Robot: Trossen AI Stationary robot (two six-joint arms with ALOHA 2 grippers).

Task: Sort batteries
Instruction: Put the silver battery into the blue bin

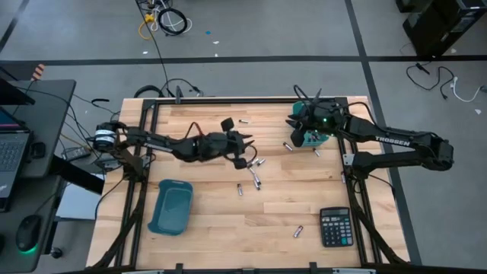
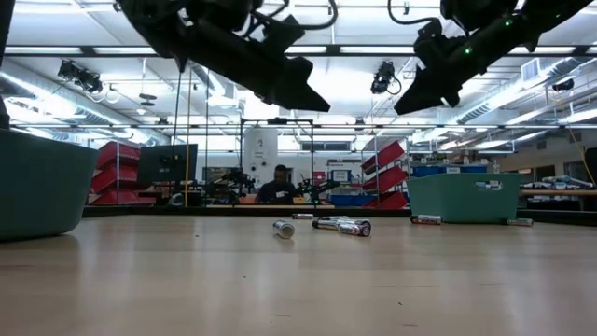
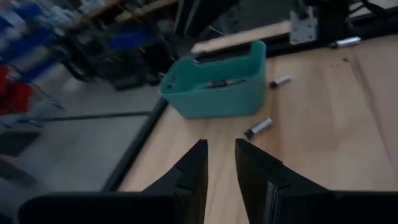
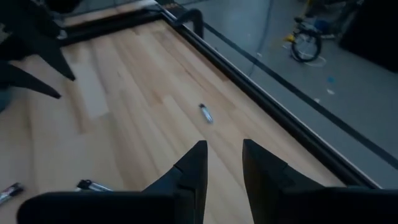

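Between picks: both grippers, left (image 3: 220, 163) and right (image 4: 225, 165), are held apart, empty; a battery (image 1: 256, 182) must be reached next

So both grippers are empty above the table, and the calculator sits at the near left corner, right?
Not quite. Both grippers, left gripper and right gripper, are empty above the table, but the calculator sits at the near right corner, as the high view shows; the teal bin is on the near left.

On the counter (image 1: 213, 228), one bin (image 1: 171, 207) lies front left and another bin (image 1: 313, 137) back right. Batteries (image 1: 253, 176) lie scattered between them near the middle. The calculator (image 1: 335, 227) sits front right, one battery (image 1: 298, 230) just left of it.
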